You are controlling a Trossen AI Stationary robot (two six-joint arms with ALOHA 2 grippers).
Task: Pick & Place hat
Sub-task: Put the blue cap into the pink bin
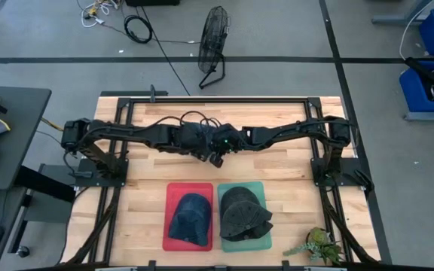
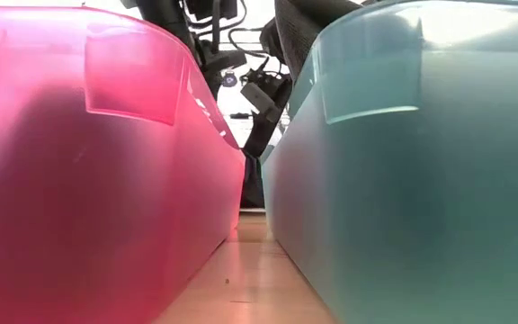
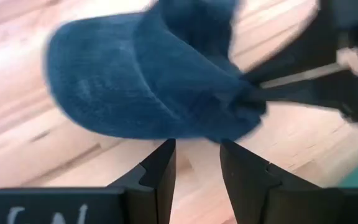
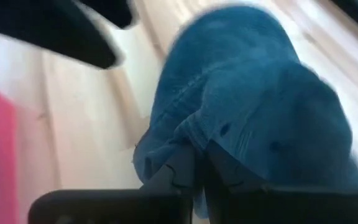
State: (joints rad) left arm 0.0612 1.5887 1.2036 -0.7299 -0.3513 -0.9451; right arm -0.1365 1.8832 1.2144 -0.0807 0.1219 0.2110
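A blue corduroy hat is over the wooden table at mid-table, where both arms meet; the arms hide it in the high view. My right gripper is shut on this hat. My left gripper is open just short of the hat's brim, touching nothing. Another blue hat lies in the red tray, and a dark hat lies in the green tray. My right gripper pinches the blue hat between its two fingers at a bunched edge of cloth, also seen from the left wrist view as a gathered fold. The cap's crown spreads away beyond the fingers. Whether the hat touches the table I cannot tell.
The red and green trays stand side by side near the table's near edge and fill the low view. A small plant sits at the near right corner. Bare wood lies between the arms and the trays.
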